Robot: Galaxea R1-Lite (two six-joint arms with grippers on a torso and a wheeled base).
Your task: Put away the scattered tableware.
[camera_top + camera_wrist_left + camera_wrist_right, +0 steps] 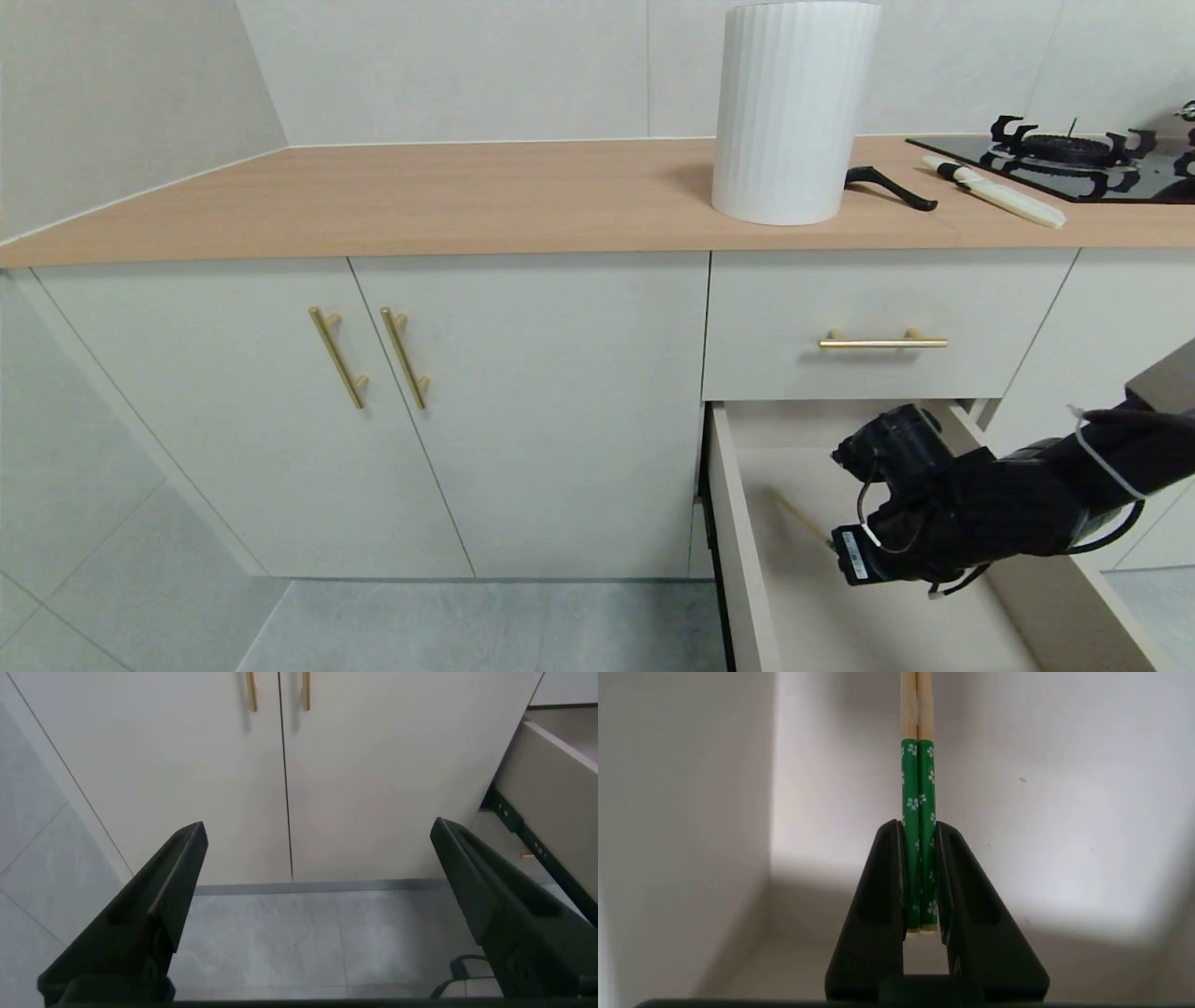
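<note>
My right gripper (920, 873) is shut on a pair of wooden chopsticks (917, 784) with green flowered ends, held inside the open drawer (747, 560). In the head view the right gripper (840, 546) sits low over the drawer floor, with the chopsticks' bare tips (798, 519) sticking out toward the drawer's back left. On the counter lie a black-handled utensil (892, 187) and a white knife (994, 191) with a black band. My left gripper (318, 915) hangs open above the floor in front of the cabinet doors (280, 765), holding nothing.
A tall white ribbed container (792, 107) stands on the wooden countertop (420, 196). A black gas hob (1074, 159) is at the far right. A shut drawer with a gold handle (882, 343) sits above the open one. Double cabinet doors (373, 373) are to the left.
</note>
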